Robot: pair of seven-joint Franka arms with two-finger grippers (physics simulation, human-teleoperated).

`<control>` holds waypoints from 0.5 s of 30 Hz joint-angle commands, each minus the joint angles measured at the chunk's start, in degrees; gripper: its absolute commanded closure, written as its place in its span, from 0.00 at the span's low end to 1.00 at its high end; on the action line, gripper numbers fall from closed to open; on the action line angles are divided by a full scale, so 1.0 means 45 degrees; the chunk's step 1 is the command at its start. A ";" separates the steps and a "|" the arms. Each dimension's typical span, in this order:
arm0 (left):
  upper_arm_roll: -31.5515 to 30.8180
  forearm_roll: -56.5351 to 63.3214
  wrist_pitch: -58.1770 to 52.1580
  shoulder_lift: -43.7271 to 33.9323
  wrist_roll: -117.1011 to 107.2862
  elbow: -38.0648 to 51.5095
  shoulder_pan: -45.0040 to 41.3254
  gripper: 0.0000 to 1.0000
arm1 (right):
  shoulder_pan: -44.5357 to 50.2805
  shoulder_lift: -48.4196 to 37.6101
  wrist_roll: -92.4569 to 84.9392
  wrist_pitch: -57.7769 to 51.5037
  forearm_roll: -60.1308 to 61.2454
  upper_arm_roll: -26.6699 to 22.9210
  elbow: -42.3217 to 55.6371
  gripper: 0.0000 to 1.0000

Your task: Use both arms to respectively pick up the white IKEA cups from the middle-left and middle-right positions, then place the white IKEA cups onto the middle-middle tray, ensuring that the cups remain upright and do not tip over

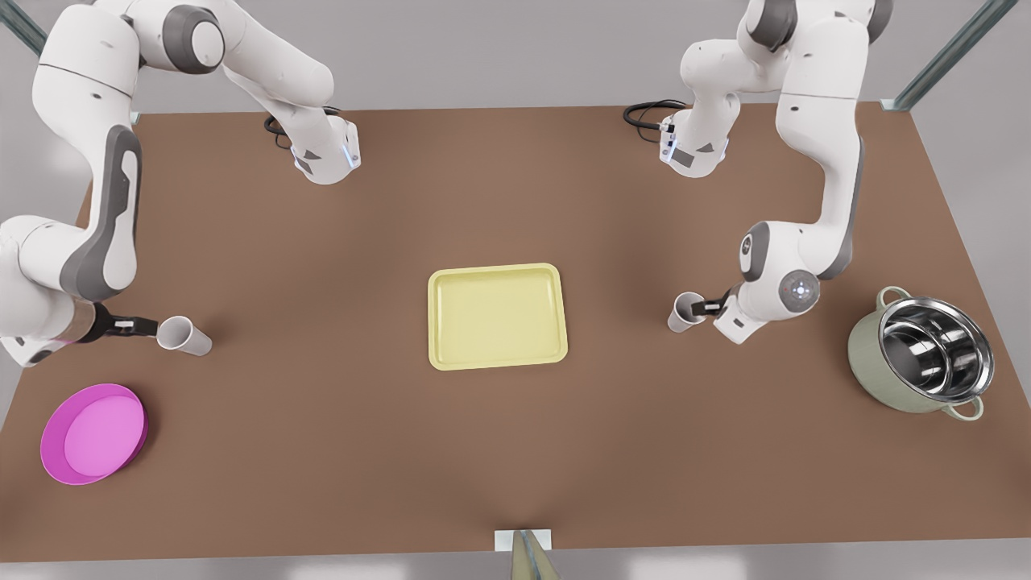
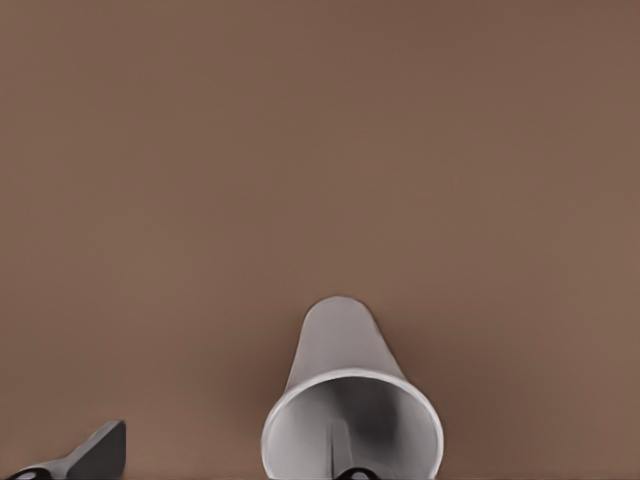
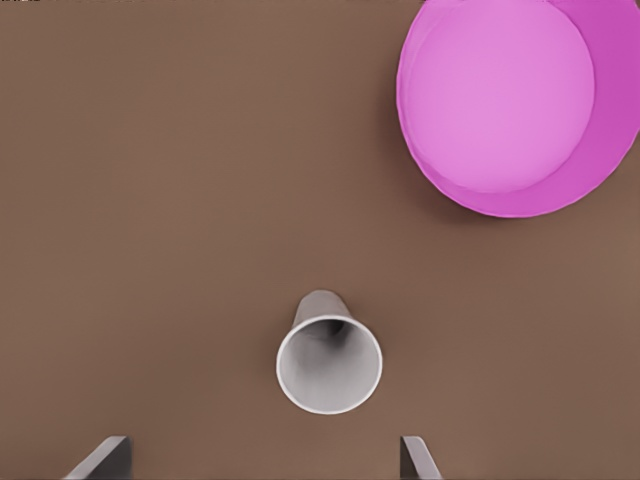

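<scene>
Two white arms reach over a brown worktop (image 1: 322, 451), each at one white cup, with the pale-yellow tray (image 1: 497, 316) lying empty at the worktop's middle, well apart from both. Near the worktop's edge on the front view's left, the right gripper (image 1: 150, 326) points straight down, its tips just beside the mouth of the near cup (image 1: 185, 336). The right wrist view looks down on that cup (image 3: 329, 362), mouth up, ahead of the right gripper (image 3: 262, 462), whose two fingers (image 3: 103, 458) are spread wide with nothing between them. The magenta plate (image 3: 512, 105) lies just beyond that cup, and in the front view it sits by the near corner on the left (image 1: 93, 432). Towards the edge on the front view's right, the left gripper (image 1: 707, 305) meets the rim of the other cup (image 1: 685, 312). In the left wrist view the cup (image 2: 350, 415) shows its open mouth close up: the left gripper (image 2: 222, 466) is parted, one dark tip at the cup's mouth and the other finger (image 2: 92, 453) well outside the wall, so the rim sits between them unclamped. Both cups stand on the worktop. A steel-lined pot (image 1: 921, 353) rests by the edge on the front view's right.
</scene>
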 commanded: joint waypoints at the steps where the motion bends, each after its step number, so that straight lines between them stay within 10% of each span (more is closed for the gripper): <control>1: 0.0000 -0.0029 0.1335 0.0052 0.0088 -0.0271 -0.0066 0.00 | -0.0037 0.0051 -0.1577 0.2817 -0.0021 -0.0005 -0.0468 0.00; 7: 0.0000 -0.0048 0.1393 0.0502 0.0088 -0.0271 -0.0086 0.00 | -0.0505 0.0715 -0.2104 0.3170 0.0585 0.0034 -0.0742 0.00; 11: 0.0000 -0.0810 0.1550 0.0599 0.0108 -0.0290 -0.0105 0.48 | -0.0798 0.0969 -0.2515 0.3228 0.0624 0.0015 -0.0918 0.00; 15: -0.0020 -0.1142 0.1511 0.0580 0.0088 -0.0271 -0.0163 0.65 | -0.1286 0.0833 -0.3608 0.4401 0.1171 0.0034 -0.1874 0.00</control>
